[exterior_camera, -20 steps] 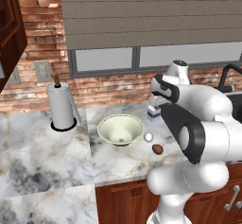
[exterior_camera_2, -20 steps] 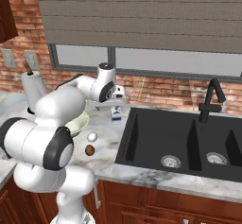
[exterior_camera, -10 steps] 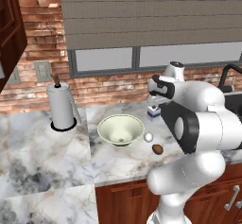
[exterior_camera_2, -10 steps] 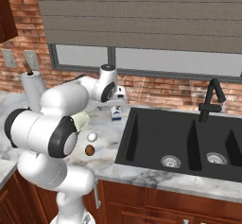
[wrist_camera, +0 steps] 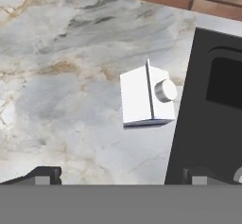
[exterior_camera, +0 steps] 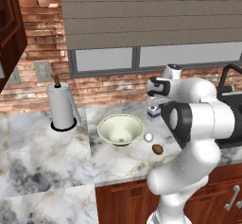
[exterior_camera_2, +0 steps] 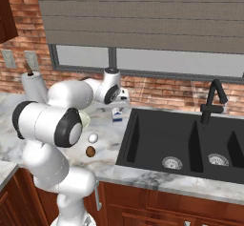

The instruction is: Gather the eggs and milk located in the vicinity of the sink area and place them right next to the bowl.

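The milk [wrist_camera: 146, 95] is a small white carton with a blue lower band, standing on the marble counter beside the sink [wrist_camera: 212, 100]. My gripper [wrist_camera: 120, 176] hangs open above it, with nothing between its fingers. From the base, the milk [exterior_camera: 153, 112] sits just under the gripper [exterior_camera: 153, 99], partly hidden by my arm. The white egg [exterior_camera: 148, 136] and the brown egg [exterior_camera: 157, 149] lie right of the cream-green bowl [exterior_camera: 120, 129]. In the right base view the milk [exterior_camera_2: 117, 116] stands at the sink's [exterior_camera_2: 190, 139] left rim, below the gripper [exterior_camera_2: 119, 103].
A tall paper-towel roll [exterior_camera: 61, 106] stands left of the bowl against the brick wall. The dark curved faucet [exterior_camera_2: 212, 101] rises behind the sink. My own white arm bulks over the counter's front edge near the eggs [exterior_camera_2: 93, 138].
My arm's elbow has swung a little while the hand has stayed over the milk. The jaws have stayed open, and nothing on the counter has moved.
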